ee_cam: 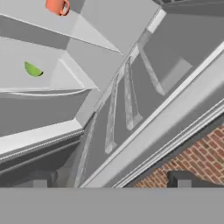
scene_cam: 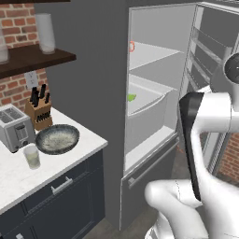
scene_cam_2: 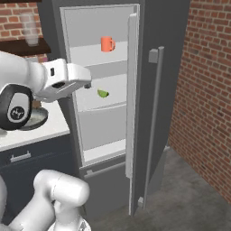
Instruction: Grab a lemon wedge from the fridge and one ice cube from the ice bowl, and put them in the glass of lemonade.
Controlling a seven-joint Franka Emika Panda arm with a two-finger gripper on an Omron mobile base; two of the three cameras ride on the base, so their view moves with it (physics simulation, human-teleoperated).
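Note:
The fridge [scene_cam: 93, 98] stands open, showing its white shelves. The lemon wedge [scene_cam: 132, 97] [scene_cam_2: 103, 93] [ee_cam: 33, 69] lies on the middle shelf, below an orange mug [scene_cam_2: 107, 44] [ee_cam: 57, 6]. My gripper [scene_cam_2: 87, 84] [ee_cam: 111, 179] is open and empty. It hovers in front of the fridge opening, left of the wedge and short of the shelf. On the counter to the left sit the ice bowl [scene_cam: 57, 138] [scene_cam_2: 38, 118] and, just in front of it, the glass of lemonade [scene_cam: 32, 157].
The fridge door [scene_cam_2: 135, 90] swings out to the right, its bar handle [scene_cam_2: 155, 122] facing the brick wall [scene_cam_2: 203, 90]. A silver toaster [scene_cam: 16, 127] and a knife block [scene_cam: 39, 109] stand behind the bowl. A frosted jar [scene_cam: 45, 31] rests on a wall shelf.

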